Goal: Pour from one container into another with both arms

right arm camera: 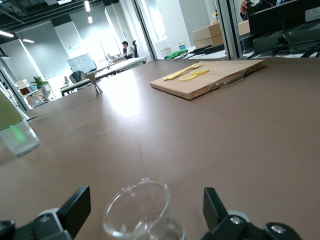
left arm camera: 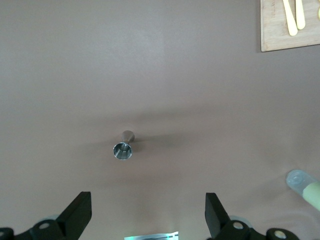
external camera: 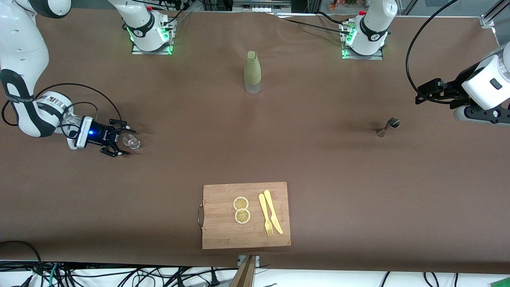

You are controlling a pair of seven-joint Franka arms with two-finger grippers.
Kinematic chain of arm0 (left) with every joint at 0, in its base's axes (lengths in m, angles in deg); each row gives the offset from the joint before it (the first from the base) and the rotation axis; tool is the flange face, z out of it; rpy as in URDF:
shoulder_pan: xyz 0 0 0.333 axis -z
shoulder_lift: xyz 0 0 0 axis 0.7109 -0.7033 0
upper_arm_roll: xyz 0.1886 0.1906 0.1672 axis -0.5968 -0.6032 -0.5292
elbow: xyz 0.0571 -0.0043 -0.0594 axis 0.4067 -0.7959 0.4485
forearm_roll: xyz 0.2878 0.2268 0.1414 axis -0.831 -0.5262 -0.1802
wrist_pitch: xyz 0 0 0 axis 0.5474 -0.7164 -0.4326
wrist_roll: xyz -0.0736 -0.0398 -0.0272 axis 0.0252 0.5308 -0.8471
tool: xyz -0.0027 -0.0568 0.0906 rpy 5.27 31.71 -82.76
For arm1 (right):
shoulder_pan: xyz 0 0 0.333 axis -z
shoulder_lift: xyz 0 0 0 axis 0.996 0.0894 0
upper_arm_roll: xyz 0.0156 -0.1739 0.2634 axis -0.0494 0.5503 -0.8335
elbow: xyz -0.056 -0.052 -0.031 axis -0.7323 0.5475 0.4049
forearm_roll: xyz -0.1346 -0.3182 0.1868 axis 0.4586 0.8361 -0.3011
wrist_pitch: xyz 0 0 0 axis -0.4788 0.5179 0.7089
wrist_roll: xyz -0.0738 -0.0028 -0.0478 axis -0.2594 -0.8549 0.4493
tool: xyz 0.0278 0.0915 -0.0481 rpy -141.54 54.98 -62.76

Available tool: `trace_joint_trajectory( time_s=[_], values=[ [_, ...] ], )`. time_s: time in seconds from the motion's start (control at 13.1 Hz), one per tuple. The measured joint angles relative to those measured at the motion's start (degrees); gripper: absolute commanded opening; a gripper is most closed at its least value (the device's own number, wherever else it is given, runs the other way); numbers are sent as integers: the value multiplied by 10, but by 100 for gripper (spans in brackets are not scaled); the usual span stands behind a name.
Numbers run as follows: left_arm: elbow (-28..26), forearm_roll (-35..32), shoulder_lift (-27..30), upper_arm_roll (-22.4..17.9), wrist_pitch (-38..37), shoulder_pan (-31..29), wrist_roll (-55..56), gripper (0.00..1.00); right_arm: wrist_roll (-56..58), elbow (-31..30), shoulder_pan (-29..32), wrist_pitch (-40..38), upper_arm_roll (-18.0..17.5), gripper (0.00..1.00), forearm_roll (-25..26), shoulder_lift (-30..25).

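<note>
Our right gripper [external camera: 121, 144] sits low at the desk's right-arm end, fingers apart around a clear glass cup [external camera: 131, 142]. We should close squarely on its slick round wall. Our left gripper [external camera: 422, 93], also spread, hovers near the steel jigger [external camera: 388, 126]. The green-sleeved bottle [external camera: 252, 71] stands mid-desk, toward the bases' edge.

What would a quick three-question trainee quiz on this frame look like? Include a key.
1. True or false: the right gripper has lifted the glass off the table.
2. What lies on the cutting board beside the lemon slices?
3. The jigger stands: A) upright B) on its side C) on the board.

Key
1. False: open fingers sit around the glass, which rests on the table.
2. A yellow fork and knife.
3. A; the left gripper is open above it.
</note>
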Motion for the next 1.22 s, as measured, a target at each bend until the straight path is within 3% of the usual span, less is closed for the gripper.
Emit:
trace_joint_trajectory(
  time_s=[0.46,0.76,1.22],
  values=[
    [18,3,-16,-10,4,-7,16,100,-135,45,1,-13,31,100,69,-50],
    [22,3,-26,-11,4,-7,16,100,-281,104,0,-13,36,100,160,-105],
    [24,3,-26,-12,4,-7,16,100,-493,134,-31,3,36,100,331,-202]
  ],
)
